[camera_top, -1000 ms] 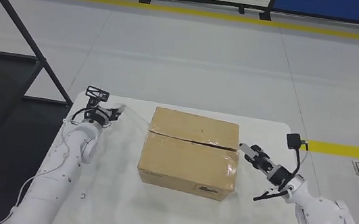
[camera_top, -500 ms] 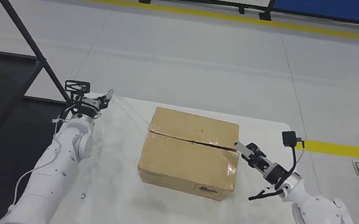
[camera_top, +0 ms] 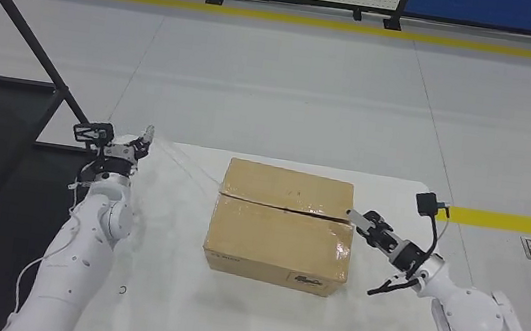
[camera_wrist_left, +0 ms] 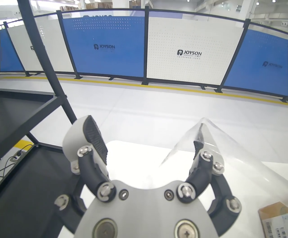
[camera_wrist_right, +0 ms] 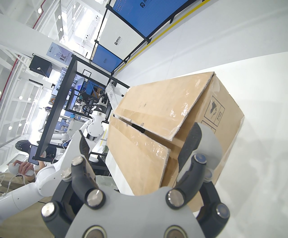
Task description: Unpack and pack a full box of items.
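A brown cardboard box (camera_top: pixel 278 226) stands mid-table, its top flaps down with a thin gap along the seam (camera_wrist_right: pixel 135 125). My left gripper (camera_top: pixel 120 134) is open near the table's far left corner, well away from the box. A strip of clear tape (camera_wrist_left: pixel 211 144) clings to one of its fingers (camera_wrist_left: pixel 199 144) and trails back toward the box (camera_wrist_left: pixel 273 216). My right gripper (camera_top: pixel 359 218) is open at the box's right end, level with the flap edge. In the right wrist view the box (camera_wrist_right: pixel 162 106) lies just ahead of the right gripper (camera_wrist_right: pixel 137 144).
The white table (camera_top: pixel 168 294) has bare room in front of and beside the box. A black metal rack (camera_top: pixel 17 62) stands off the table's left side. A small dark bit (camera_top: pixel 121 291) lies on the table near the left arm.
My left gripper has drawn left and back, away from the box, trailing the clear tape with it. The right gripper has edged in closer to the box's right end.
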`<state>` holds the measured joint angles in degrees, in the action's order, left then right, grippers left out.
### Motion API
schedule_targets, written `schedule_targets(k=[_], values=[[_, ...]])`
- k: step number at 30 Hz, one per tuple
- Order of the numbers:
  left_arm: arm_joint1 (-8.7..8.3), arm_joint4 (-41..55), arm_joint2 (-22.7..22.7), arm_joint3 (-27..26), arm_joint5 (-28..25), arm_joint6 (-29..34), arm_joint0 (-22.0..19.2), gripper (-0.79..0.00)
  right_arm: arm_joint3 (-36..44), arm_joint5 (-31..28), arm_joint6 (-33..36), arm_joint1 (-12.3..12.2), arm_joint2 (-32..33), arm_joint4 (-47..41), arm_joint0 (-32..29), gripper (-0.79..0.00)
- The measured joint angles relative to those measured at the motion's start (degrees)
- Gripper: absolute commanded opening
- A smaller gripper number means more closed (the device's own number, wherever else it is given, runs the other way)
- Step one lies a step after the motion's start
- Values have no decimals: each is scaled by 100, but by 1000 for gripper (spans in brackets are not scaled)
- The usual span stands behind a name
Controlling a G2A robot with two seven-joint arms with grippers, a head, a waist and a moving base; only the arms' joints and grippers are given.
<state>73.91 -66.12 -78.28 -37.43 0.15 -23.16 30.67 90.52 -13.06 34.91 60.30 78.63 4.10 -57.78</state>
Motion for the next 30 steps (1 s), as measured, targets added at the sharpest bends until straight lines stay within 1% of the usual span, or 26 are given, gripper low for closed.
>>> schedule_targets(k=[7,16,18,21,25,28,30], values=[[-49,242,-233,-468,-133,-395,336,0,-6,-71,17,-6,42,-17,-45,0],[-120,312,-465,-1187,-248,-454,811,0,23,-180,41,-14,88,-38,-107,0],[-131,285,-491,-1306,-248,-428,890,0,66,-276,13,-7,90,-156,-143,0],[-145,292,-546,-1461,-258,-433,1022,0,171,-393,-96,7,144,-554,-211,0],[-149,460,-650,-1644,-260,-585,1273,0,369,-104,-187,56,-75,-728,-154,0],[-149,512,-698,-1773,-217,-695,1487,0,330,191,-31,77,-287,-613,-20,0],[-149,517,-725,-1841,-160,-756,1604,0,324,198,-18,77,-292,-607,-14,0]])
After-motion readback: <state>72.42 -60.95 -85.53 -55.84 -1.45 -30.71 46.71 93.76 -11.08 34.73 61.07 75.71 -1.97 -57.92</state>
